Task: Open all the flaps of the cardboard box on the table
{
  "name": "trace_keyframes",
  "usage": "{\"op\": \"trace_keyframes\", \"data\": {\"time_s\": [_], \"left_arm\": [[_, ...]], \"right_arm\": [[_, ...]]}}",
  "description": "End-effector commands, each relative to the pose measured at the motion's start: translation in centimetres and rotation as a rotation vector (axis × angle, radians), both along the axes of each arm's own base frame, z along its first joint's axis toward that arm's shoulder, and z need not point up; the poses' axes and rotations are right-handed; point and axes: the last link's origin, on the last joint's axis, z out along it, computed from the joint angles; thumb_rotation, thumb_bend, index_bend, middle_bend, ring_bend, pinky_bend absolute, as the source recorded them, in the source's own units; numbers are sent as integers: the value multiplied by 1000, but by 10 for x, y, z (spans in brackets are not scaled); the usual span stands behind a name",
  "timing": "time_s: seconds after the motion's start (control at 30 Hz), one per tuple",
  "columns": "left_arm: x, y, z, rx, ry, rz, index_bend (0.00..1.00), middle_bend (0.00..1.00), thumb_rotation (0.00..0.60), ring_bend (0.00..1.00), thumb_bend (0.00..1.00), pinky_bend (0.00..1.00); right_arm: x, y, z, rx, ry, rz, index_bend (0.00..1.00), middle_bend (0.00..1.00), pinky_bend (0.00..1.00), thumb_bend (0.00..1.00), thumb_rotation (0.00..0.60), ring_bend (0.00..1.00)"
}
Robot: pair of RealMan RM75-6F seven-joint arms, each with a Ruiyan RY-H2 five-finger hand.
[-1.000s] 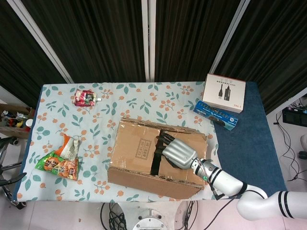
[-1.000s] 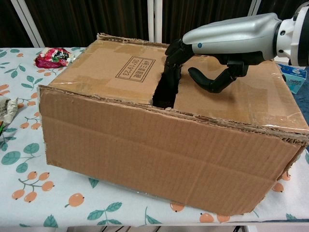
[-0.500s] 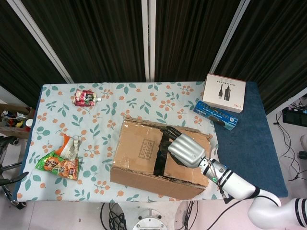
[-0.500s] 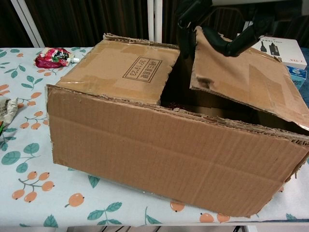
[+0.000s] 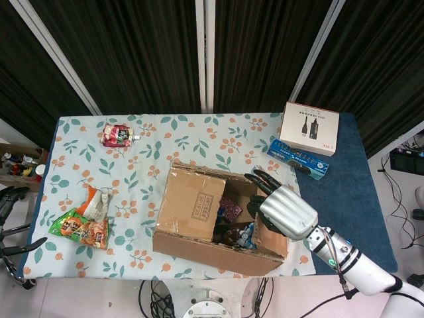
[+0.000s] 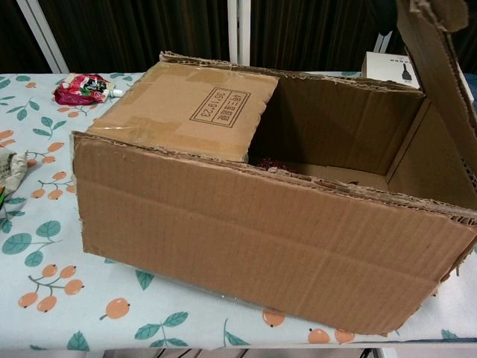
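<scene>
Standing at mid-task: cardboard box on the floral-cloth table, directly beneath and to the left of the right hand, its near wall facing the chest camera. Right top flap: raised, near upright, rising past the chest view's upper edge. Right hand: above the box's right end, fingers extended and somewhat spread; whether it grips or merely props the flap cannot be told, the contact being hidden. Left top flap: lying flat and closed, printed stamp showing, well to the hand's left. Contents: dark wrapped items visible in the opening just left of the hand. Remaining, by judgement: the left flap, and any inner flaps not discernible. Left hand: partly in view at the head view's far left edge.
</scene>
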Motion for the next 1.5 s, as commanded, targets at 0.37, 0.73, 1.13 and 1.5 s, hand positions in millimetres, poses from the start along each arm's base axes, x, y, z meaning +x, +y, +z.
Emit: {"op": "trace_keyframes", "data": {"time_s": [0.37, 0.73, 1.13, 1.5], "left_arm": [[19, 3, -8, -22, 21, -28, 118, 141, 414, 80, 0, 168], [33, 6, -14, -39, 33, -43, 119, 141, 417, 80, 0, 168], [38, 7, -16, -35, 34, -49, 119, 141, 416, 80, 0, 168], [26, 0, -10, -5, 26, -15, 118, 141, 413, 80, 0, 168]], "right_arm": [[-41, 43, 50, -72, -48, 14, 565, 485, 0, 799, 600, 0], [-81, 79, 92, -160, -88, -36, 565, 514, 0, 801, 600, 16], [-103, 75, 99, -213, -95, -155, 321, 356, 0, 890, 600, 20], [-30, 15, 26, -142, 14, 9, 0, 0, 0, 830, 600, 0]]}}
